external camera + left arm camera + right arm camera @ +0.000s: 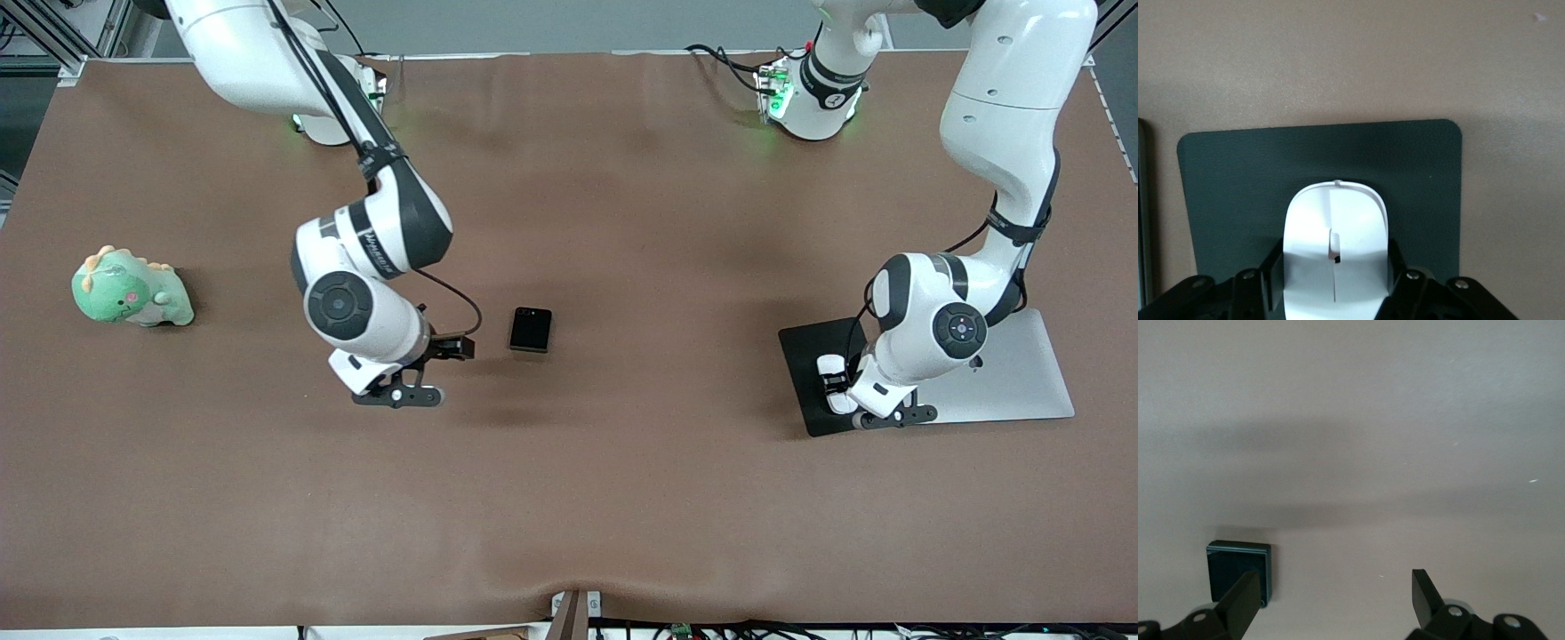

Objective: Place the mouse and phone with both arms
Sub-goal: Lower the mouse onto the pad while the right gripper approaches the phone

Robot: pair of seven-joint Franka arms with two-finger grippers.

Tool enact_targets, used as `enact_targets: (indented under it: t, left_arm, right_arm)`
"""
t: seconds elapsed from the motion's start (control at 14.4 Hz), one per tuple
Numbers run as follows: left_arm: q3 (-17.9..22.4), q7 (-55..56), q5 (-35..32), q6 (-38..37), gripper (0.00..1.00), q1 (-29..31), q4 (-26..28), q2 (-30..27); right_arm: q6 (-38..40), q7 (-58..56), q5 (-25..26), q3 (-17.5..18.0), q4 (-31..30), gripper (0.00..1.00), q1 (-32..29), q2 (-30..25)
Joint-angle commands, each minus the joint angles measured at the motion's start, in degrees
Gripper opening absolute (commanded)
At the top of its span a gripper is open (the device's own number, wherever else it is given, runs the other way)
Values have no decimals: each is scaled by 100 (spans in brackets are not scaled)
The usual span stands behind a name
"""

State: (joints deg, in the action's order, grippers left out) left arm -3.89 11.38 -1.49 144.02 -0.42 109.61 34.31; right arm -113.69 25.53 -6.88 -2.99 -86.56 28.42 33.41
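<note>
The left gripper (1335, 280) is clamped on the mouse (1335, 247) by its sides, low over the black pad (1225, 193). The right gripper (1338, 600) hangs with jaws wide, just beside the phone (531, 330), which lies flat on the table, well apart from the pad. Both look light, rigid and glossy — likely slippery; the phone's thin edges probably offer the only hold.

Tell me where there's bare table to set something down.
Widest bare stretch: the table's near strip, nearer the camera than the phone. Also between phone and pad, and between toy and right pincer. Crowded: pad, with mouse in left pincer.
</note>
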Motion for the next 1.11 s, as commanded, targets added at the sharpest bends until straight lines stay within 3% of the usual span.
enact_targets:
  t: [0.0,0.07,0.14,0.21,0.63,1.04]
  left_arm:
    - [-32,-31,-150,74,6,16,-1,32]
    - [-32,-22,-150,74,33,-2,-18,32]
    - [-32,-31,-150,74,72,16,-27,32]
    - [-32,-31,-150,74,100,16,-27,32]
    - [-50,40,-150,-153,100,16,-106,-169]
    - [-94,-22,-150,-1804,100,7,-782,-837]
  right_arm:
    - [-205,303,-41,-53,60,100,234,209]
    - [-284,312,-50,-53,60,100,269,279]
    - [-363,312,-50,-53,60,100,322,358]
    - [-434,321,-50,-53,60,100,383,420]
    - [-829,927,-94,-53,69,100,717,745]
    - [-1111,1130,-384,-44,34,100,1025,931]
